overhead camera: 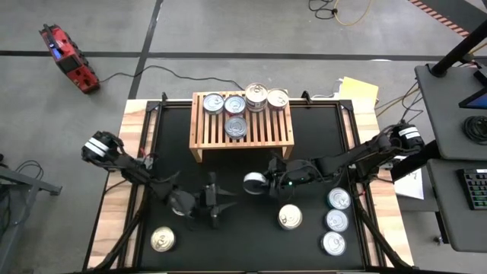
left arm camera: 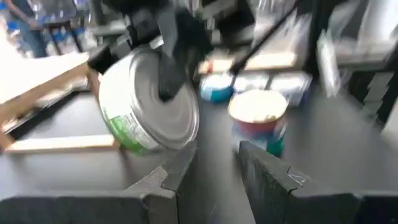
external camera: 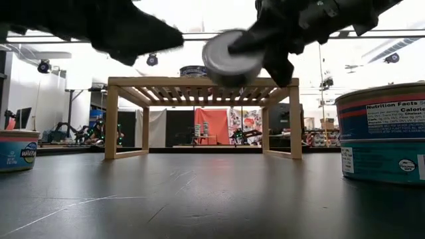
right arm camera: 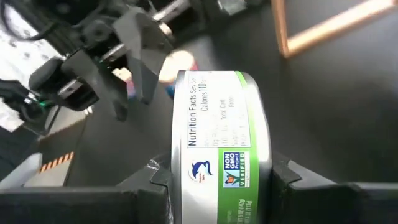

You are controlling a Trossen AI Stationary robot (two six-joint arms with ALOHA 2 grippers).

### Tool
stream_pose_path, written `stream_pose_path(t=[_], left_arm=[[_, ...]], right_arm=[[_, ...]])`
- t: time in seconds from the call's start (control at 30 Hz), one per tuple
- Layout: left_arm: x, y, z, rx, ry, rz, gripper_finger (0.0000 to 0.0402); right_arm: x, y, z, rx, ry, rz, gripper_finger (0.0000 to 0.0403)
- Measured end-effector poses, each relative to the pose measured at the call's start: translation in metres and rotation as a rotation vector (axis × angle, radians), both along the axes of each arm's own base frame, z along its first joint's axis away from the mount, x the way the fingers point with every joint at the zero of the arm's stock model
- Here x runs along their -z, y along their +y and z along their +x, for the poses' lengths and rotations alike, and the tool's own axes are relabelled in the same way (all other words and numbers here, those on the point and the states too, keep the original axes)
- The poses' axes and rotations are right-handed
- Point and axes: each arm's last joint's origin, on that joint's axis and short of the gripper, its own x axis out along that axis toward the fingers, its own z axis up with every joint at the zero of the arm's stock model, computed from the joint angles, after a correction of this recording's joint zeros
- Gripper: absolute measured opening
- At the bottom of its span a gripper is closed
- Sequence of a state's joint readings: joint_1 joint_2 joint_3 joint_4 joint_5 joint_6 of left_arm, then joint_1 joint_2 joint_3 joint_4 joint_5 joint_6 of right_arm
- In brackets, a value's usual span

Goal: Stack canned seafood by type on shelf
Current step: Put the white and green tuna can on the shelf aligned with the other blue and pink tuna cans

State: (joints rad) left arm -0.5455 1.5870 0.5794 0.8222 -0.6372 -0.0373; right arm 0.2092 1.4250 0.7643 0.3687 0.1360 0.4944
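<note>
Both arms [overhead camera: 129,167] are finished in black, with white-banded shoulder joints [overhead camera: 97,144] (green indicator lights noted near the right wrist [overhead camera: 289,183]); fingers [left arm camera: 273,177] are dark and angular.

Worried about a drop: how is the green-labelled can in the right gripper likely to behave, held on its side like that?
The green-labelled can looks rigid metal, so the right gripper, pressing on its flat ends, probably won't dent it. Those smooth ends may be slippery. Lying on its side, it would likely roll if dropped on the table. The left gripper stands open nearby, empty.
</note>
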Motion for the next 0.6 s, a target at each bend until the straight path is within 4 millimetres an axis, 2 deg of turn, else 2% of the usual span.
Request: stream_pose_path(t=[0.1, 0.3, 0.47, 0.6], left_arm=[[-0.004, 0.004, -0.013, 0.011, -0.083, -0.058, 0.0105], [-0.009, 0.012, -0.028, 0.012, -0.195, -0.158, 0.0105], [-0.010, 0.012, -0.027, 0.007, -0.201, -0.175, 0.0110], [-0.010, 0.010, -0.025, 0.031, -0.194, -0.173, 0.0134]], right_arm=[[-0.007, 0.005, 0.001, -0.033, -0.083, -0.031, 0.0123], [-0.011, 0.021, -0.001, -0.064, -0.133, -0.123, 0.0123], [-0.003, 0.037, 0.001, -0.055, -0.159, -0.173, 0.0123], [0.007, 0.045, 0.006, -0.077, -0.182, -0.188, 0.0123]])
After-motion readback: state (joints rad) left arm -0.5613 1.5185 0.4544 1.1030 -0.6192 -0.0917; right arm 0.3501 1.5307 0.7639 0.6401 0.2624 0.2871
